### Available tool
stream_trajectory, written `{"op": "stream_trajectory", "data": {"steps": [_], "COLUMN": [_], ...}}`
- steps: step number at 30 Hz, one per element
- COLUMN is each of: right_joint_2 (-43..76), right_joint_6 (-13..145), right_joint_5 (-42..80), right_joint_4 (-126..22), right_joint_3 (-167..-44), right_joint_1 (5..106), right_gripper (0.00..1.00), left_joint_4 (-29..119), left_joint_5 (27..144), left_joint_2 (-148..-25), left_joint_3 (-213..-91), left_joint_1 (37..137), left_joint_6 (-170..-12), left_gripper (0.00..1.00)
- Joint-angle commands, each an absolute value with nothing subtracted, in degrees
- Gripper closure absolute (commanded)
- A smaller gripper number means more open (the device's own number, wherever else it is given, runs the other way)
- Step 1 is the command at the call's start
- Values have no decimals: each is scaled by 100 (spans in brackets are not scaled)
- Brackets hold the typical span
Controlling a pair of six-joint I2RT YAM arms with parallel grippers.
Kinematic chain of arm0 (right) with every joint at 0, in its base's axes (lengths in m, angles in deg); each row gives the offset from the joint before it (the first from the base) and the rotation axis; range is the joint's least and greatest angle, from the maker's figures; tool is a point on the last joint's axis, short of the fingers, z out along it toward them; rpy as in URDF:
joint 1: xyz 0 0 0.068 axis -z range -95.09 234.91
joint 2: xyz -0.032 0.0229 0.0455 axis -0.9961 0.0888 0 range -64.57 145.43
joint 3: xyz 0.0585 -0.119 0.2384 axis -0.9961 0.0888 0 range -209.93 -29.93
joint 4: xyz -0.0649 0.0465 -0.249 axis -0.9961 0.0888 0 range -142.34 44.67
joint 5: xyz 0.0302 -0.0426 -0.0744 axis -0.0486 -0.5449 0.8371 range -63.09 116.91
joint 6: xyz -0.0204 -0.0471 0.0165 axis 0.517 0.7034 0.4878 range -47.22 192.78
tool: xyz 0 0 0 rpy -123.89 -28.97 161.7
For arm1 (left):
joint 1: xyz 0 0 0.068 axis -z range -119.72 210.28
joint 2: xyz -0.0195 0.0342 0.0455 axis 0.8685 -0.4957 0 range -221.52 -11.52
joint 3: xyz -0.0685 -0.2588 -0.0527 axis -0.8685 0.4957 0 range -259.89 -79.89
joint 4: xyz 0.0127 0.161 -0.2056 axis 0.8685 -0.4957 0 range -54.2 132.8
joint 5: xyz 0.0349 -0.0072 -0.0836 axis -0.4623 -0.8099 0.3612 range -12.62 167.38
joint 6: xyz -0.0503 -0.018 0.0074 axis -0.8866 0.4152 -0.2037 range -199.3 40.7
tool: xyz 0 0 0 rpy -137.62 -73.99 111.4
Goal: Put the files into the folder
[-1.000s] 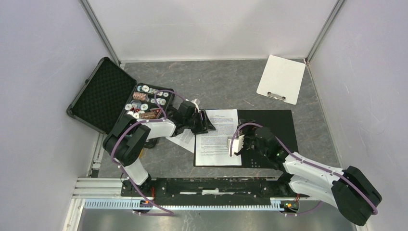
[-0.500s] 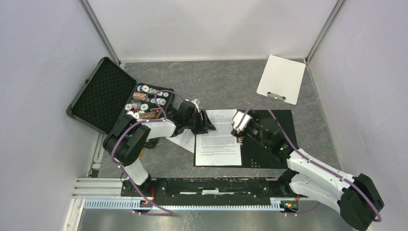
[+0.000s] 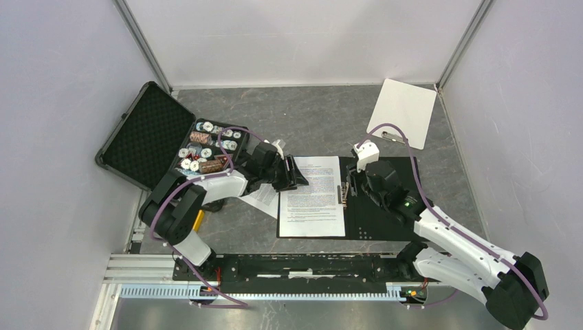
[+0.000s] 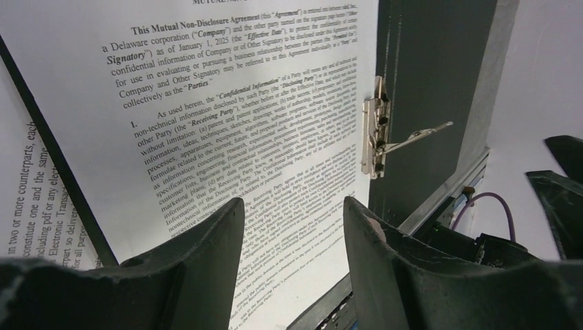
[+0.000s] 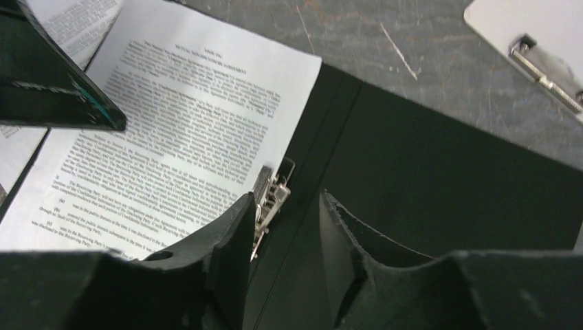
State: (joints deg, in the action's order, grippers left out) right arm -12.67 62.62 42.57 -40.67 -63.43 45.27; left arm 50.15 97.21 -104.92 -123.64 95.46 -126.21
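Since the clip of the folder lies just off the right claw, axis 12–6 at the files' 3 o'clock edge, R arm's nearer; it & left claw gape, empty.

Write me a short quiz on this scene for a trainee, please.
1. True or false: in the top view, the printed sheet lies on the right half of the open folder.
2. The right gripper hovers nearest which? A clipboard, B metal clip, C chip case.
3. Fill in: the left gripper has its jaws ___.
Key: 1 false, it lies on the left half; 2 B; 3 open.
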Motion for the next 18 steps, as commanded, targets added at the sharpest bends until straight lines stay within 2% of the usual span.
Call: {"op": "stream_trajectory", "data": {"steps": [1,11,18], "right_joint_2": [-1302,-588,-201], "right_joint_6": [5695,5728,5719], "right_joint_5": [4432,4294,4112], "right_joint_4": [-3602,-4059,-4236], "right_joint_3": [-6394,-6359,-6395], "right_joint_1": [4527,4566,4667], "right_gripper": [59,64,72], "left_joint_4": [4854,4772,4855], "left_joint_5": [9619,9409,9373], "left_joint_2": [-10057,-10281,-10423], "left_joint_3": [-12331,-12261,-12164], "left_joint_1": [9567,9565,9561], "left_joint_6": [-12557,-12432,-12412], "left_gripper": [38,38,38]}}
